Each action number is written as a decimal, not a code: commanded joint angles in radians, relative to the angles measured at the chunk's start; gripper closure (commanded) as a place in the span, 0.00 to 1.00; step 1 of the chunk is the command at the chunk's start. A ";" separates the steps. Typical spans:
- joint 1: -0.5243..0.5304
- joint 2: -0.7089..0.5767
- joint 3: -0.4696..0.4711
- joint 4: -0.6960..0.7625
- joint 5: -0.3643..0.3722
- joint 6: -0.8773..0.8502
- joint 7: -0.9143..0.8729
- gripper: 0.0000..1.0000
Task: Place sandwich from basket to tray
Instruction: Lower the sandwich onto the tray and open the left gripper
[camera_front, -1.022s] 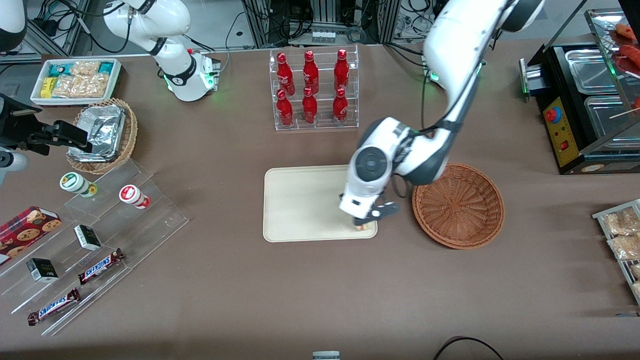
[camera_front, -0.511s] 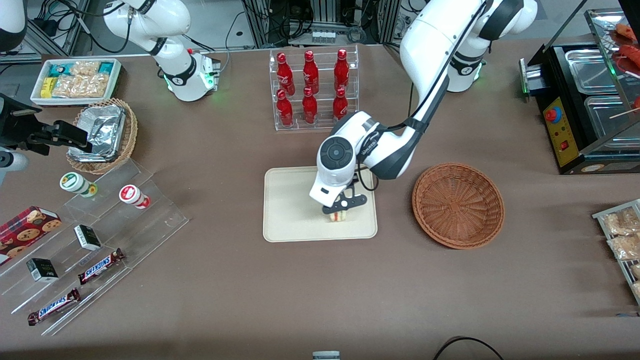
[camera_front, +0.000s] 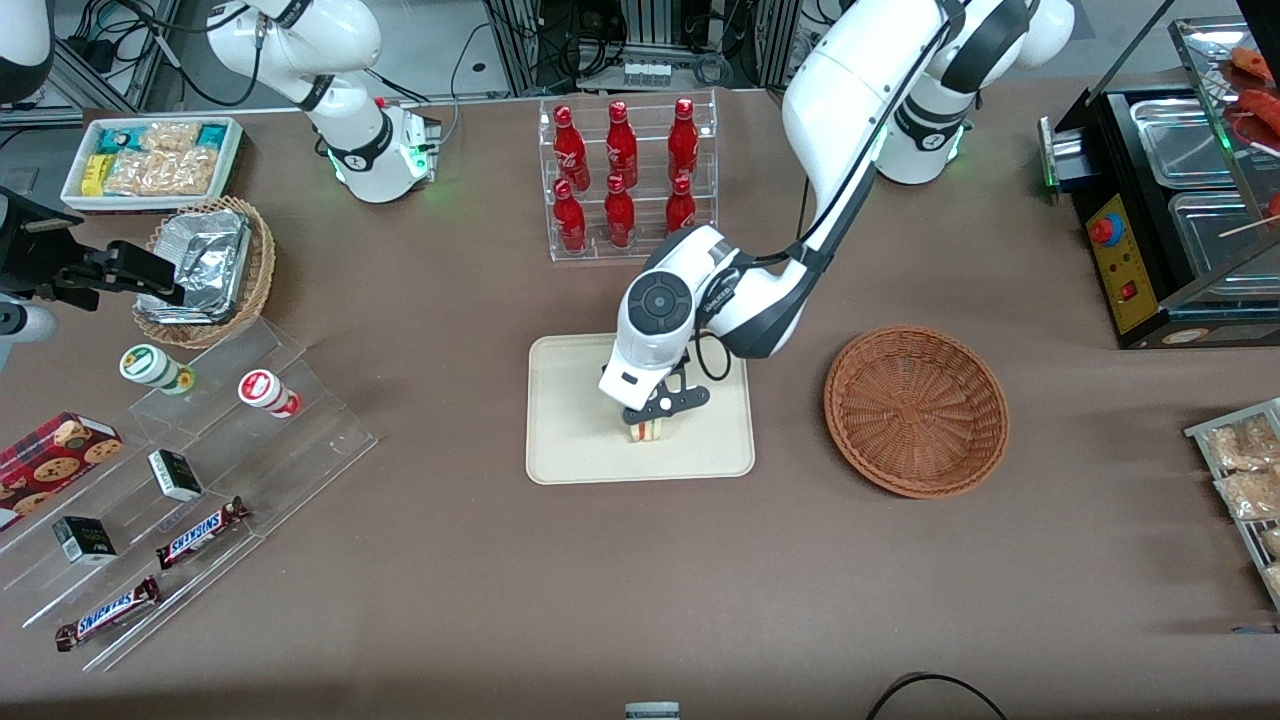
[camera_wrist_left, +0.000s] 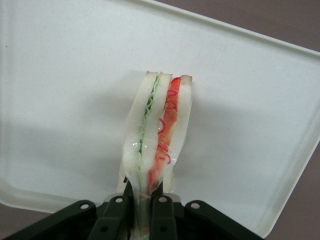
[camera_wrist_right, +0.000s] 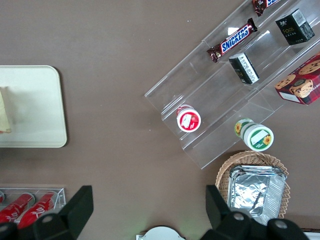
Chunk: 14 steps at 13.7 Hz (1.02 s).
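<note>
Now held the sandwich (camera_wrist_left: 159, 131) pinched tight in the gripper (camera_front: 652, 421) low over the middle of the tray (camera_front: 570, 450), ready to set down, away from the basket (camera_front: 916, 410).

The gripper (camera_wrist_left: 142, 212) pinches the sandwich (camera_wrist_left: 157, 135) by one end, holding it over the tray (camera_wrist_left: 65, 100).

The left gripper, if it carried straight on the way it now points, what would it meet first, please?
The gripper, shut on the sandwich, points down at the tray. The sandwich's lower edge would probably touch the tray first; the remaining gap is unclear.
</note>
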 joint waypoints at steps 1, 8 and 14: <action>-0.011 0.037 0.006 0.040 -0.010 0.016 -0.016 1.00; -0.029 0.033 0.009 0.034 0.010 0.076 -0.003 0.00; -0.023 -0.045 0.013 0.040 0.009 0.001 -0.014 0.00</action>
